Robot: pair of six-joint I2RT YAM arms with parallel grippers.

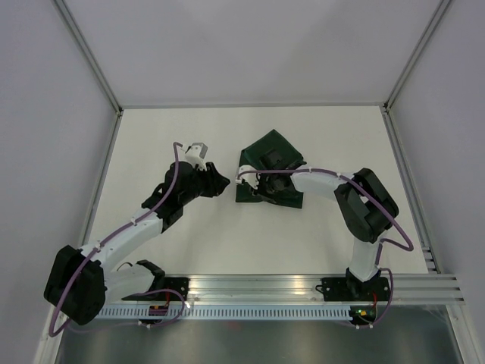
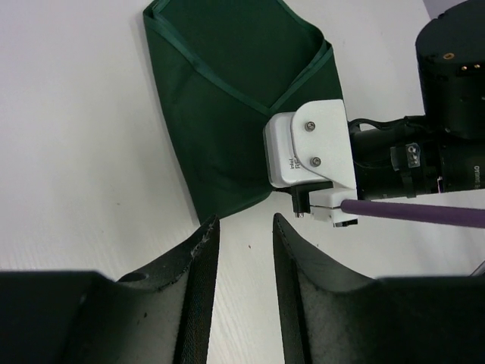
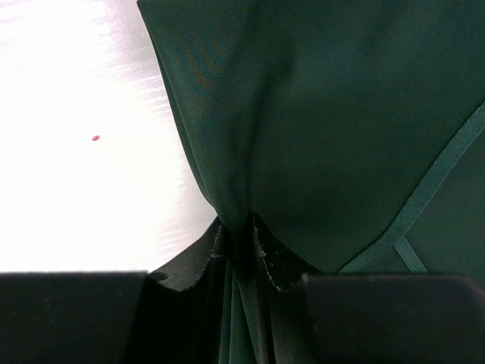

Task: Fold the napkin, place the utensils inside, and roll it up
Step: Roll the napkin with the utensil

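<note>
Nearest the lens in the right wrist view: black padded fingers (image 3: 193, 262) of right gripper (image 3: 244, 227), clamped on a gathered fold of napkin (image 3: 326, 114) — cloth bunched tight between the pads at bottom centre. Dark green fabric across the upper and right parts of that frame, a stitched hem (image 3: 432, 186) slanting through the lower right. White table (image 3: 68, 189) at left, with one tiny red speck (image 3: 95, 138).

Left wrist view: left gripper (image 2: 244, 220) at bottom centre, parted by a narrow gap, nothing held, bare table (image 2: 83, 152) under it. Napkin (image 2: 227, 114) in the upper middle, folded so its hems meet in a V, lower corner just beyond the fingertips. White wrist block (image 2: 311, 148) of the right arm over the cloth's right edge, purple cable (image 2: 417, 208) trailing off to the right.

Top view: napkin (image 1: 265, 144) near frame centre, a little right, lying in a rumpled fold on the table (image 1: 189, 136). Right gripper (image 1: 251, 187) on its lower left part — left gripper (image 1: 221, 182) just to the left, apart from the cloth.
</note>
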